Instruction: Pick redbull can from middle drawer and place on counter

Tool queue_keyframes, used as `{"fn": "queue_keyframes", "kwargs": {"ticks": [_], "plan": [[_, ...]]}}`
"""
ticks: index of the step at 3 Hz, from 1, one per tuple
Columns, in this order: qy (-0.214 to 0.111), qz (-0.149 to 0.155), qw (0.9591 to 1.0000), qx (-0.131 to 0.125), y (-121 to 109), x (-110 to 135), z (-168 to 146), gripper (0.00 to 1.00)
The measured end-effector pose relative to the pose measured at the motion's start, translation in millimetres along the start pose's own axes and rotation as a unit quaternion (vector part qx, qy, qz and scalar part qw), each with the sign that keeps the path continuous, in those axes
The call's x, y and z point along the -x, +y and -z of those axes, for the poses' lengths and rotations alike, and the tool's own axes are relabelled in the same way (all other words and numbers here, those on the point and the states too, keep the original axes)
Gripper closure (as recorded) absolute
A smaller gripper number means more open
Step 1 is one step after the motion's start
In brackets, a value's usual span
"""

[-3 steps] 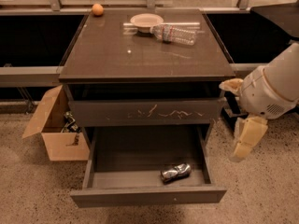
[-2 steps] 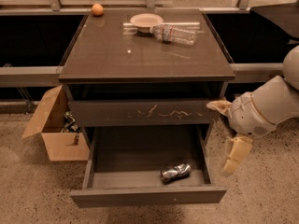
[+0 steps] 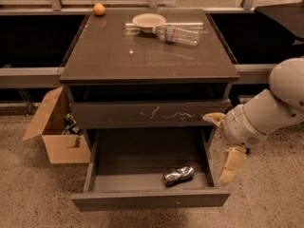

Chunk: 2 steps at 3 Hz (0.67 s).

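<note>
Gripper [image 3: 222,142], pale yellow and two-fingered, hangs wide open just right of the pulled-out dark grey middle drawer [image 3: 147,199]. Small dented silver redbull can [image 3: 178,175] lies inside, near right corner.

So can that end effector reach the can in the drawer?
Probably yes: the middle drawer is pulled out, the redbull can lies uncovered near its front, and the open end effector hangs beside its side wall.

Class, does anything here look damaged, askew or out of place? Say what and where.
The redbull can lies dented on its side in the open middle drawer. A plastic bottle lies toppled on the counter, and the drawer front above bears pale scratches. The gripper, open, hangs right of the drawer.
</note>
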<state>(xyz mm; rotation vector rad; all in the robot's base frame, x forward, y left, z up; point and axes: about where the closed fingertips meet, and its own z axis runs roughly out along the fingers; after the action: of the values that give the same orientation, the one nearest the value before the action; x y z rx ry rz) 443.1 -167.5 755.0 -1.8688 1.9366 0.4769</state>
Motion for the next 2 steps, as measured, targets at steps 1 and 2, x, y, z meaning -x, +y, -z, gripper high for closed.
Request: {"fn": "queue_keyframes", "kwargs": {"ticks": [1,2], "plan": [[-0.019,0.009,0.9992,0.034,2.9,-22.2,-53.8,0.0],[-0.043,0.028,0.9962,0.07,-1.9,-51.7,-126.5,0.0]]}}
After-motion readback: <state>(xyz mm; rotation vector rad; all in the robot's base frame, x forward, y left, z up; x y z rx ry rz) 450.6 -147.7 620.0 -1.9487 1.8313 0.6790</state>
